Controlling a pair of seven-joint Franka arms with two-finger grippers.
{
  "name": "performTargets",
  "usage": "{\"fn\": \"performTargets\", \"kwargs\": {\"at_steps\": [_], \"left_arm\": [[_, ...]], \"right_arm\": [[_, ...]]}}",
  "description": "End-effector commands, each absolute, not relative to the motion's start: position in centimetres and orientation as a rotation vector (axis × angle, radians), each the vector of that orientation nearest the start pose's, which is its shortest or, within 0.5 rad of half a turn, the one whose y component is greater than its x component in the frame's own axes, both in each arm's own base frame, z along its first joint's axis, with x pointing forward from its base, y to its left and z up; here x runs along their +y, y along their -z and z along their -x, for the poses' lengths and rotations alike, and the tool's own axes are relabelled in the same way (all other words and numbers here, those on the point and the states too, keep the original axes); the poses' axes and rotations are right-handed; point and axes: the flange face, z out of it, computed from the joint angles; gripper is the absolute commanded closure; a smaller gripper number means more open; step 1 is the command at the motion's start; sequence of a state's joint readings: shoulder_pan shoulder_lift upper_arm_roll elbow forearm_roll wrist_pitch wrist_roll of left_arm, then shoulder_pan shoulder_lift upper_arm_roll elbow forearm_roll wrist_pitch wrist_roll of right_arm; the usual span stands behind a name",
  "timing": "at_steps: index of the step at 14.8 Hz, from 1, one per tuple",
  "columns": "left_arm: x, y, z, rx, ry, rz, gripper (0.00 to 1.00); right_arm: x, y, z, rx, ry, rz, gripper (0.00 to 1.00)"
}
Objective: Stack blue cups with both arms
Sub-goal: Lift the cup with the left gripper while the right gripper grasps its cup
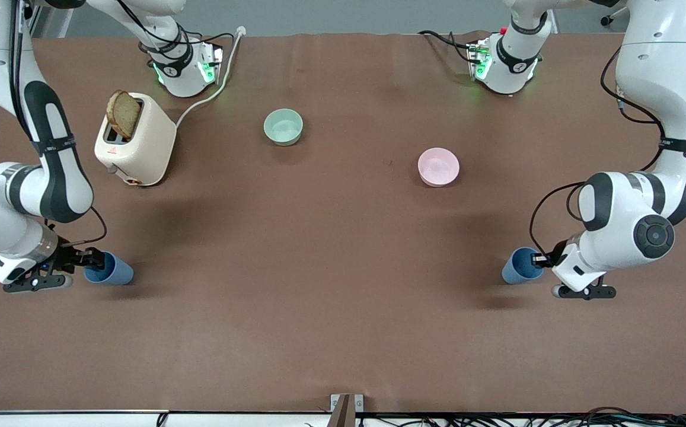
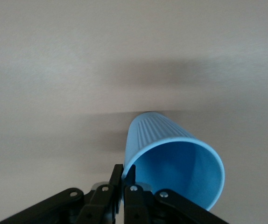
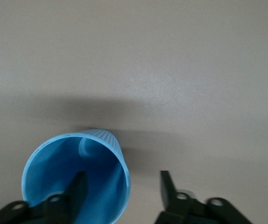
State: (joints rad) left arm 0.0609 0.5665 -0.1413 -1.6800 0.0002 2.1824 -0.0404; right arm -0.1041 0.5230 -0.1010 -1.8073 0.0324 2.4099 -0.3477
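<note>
One blue cup (image 1: pixel 520 265) stands at the left arm's end of the table. My left gripper (image 1: pixel 537 259) is shut on its rim, with one finger inside and one outside. The left wrist view shows the gripper (image 2: pixel 124 170) pinching the wall of this cup (image 2: pixel 171 154). The other blue cup (image 1: pixel 110 270) stands at the right arm's end of the table. My right gripper (image 1: pixel 91 259) is open astride its rim. In the right wrist view the gripper (image 3: pixel 122 178) has one finger inside that cup (image 3: pixel 68 163) and one outside, without pinching the wall.
A cream toaster (image 1: pixel 135 142) with a slice of bread (image 1: pixel 123 114) stands near the right arm's base, and its white cable runs toward the base. A pale green bowl (image 1: pixel 283 126) and a pink bowl (image 1: pixel 438 166) sit mid-table, farther from the front camera than the cups.
</note>
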Motion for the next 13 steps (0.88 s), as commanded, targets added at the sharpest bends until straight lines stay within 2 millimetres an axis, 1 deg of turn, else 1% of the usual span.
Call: {"fn": "performTargets", "kwargs": {"at_steps": [1, 2, 3, 4, 5, 6, 9, 10, 11, 12, 13], "left_arm": [[-8.0, -28.6, -67.1, -0.017, -0.093, 3.289, 1.00], [-9.6, -29.4, -66.9, -0.052, -0.084, 3.300, 1.00], [-12.0, -30.2, -66.6, -0.073, -0.085, 3.315, 1.00], [-14.5, -31.0, -65.9, -0.112, -0.107, 3.327, 1.00], [-17.3, -31.3, -65.0, -0.161, -0.167, 3.325, 1.00], [-20.6, -31.5, -63.9, -0.217, -0.210, 3.321, 1.00], [-30.1, -32.0, -60.2, -0.364, -0.269, 3.292, 1.00], [-33.5, -32.3, -58.9, -0.412, -0.278, 3.283, 1.00], [-36.1, -32.3, -57.8, -0.506, -0.289, 3.263, 1.00], [-38.1, -32.2, -57.2, -0.588, -0.294, 3.248, 1.00], [-40.2, -32.1, -56.1, -0.594, -0.295, 3.238, 1.00]], "right_arm": [[-12.9, -25.3, -64.7, -0.189, 0.152, 3.165, 0.73], [-13.0, -24.9, -64.6, -0.170, 0.154, 3.158, 0.85], [-12.8, -24.6, -64.6, -0.154, 0.151, 3.147, 0.96], [-12.7, -24.6, -64.7, -0.157, 0.152, 3.146, 0.99], [-12.8, -24.7, -64.7, -0.153, 0.154, 3.145, 0.99], [-13.0, -24.6, -64.6, -0.148, 0.152, 3.146, 0.99], [-12.7, -25.2, -65.0, -0.156, 0.157, 3.146, 0.99], [-12.7, -26.0, -65.4, -0.160, 0.178, 3.147, 0.99], [-12.5, -26.7, -65.6, -0.166, 0.179, 3.145, 0.99], [-12.0, -28.0, -66.0, -0.169, 0.176, 3.139, 0.99], [-11.2, -29.6, -66.6, -0.184, 0.179, 3.134, 0.99]]}}
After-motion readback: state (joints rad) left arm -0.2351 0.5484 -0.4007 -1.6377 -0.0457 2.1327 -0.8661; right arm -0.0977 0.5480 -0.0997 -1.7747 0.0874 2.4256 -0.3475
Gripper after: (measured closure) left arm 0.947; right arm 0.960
